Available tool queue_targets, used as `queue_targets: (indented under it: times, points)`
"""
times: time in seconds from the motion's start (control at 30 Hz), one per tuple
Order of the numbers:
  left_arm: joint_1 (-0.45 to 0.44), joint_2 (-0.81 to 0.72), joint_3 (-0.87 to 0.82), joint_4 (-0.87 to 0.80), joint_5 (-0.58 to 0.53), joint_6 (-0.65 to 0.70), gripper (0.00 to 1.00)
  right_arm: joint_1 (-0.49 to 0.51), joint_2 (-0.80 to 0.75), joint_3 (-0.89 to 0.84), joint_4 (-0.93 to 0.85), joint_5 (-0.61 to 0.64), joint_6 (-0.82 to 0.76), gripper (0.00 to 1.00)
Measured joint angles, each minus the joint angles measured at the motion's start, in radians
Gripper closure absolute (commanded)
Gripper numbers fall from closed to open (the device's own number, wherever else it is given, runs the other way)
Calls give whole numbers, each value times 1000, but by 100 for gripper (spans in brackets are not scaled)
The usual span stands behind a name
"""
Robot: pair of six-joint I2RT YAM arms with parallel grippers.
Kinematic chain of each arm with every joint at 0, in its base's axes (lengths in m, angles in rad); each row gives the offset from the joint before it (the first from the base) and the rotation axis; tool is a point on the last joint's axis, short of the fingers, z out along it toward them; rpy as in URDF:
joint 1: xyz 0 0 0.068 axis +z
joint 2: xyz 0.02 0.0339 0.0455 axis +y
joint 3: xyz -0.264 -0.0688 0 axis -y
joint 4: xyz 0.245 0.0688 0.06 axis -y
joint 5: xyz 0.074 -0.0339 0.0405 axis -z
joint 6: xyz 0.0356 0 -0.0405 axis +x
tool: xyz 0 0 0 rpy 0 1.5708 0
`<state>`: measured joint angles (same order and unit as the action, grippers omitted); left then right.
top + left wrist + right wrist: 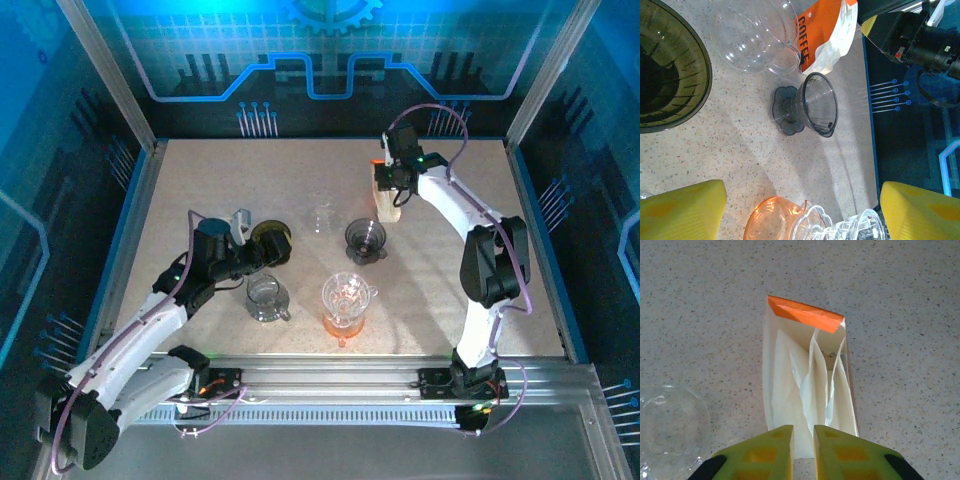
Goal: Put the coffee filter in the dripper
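Right claw: your right gripper [803, 434] hangs straight over the coffee filter bag [810, 390], its yellow fingers [765, 452] drawn almost together with only a thin slit between them.
Right grip: you cannot tell whether any paper is pinched in that slit.
Coffee filters: the white filters [790, 380] stand on edge inside the open bag, under its orange flap, just beyond your fingertips.
Bag: it stands a little right of centre toward the back of the table [200, 180], just beyond the grey dripper [366, 240].
Grey dripper: you see it upright and well apart from both claws, with a clear glass cup [320, 213] to its left.
Left claw: your left gripper [800, 212] is spread wide and grasps nothing.
Left surroundings: it sits just beside a dark olive dripper [665, 75]; a glass server with an orange base [348, 300] stands near.
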<state>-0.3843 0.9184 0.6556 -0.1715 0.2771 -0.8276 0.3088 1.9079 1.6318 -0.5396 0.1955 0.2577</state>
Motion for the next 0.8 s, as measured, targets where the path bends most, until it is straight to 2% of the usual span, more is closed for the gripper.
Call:
queue_targets:
  times: [0.8]
  points:
    - [0,6,0,0,-11,19,13,0,99,80,-46,99,29,77]
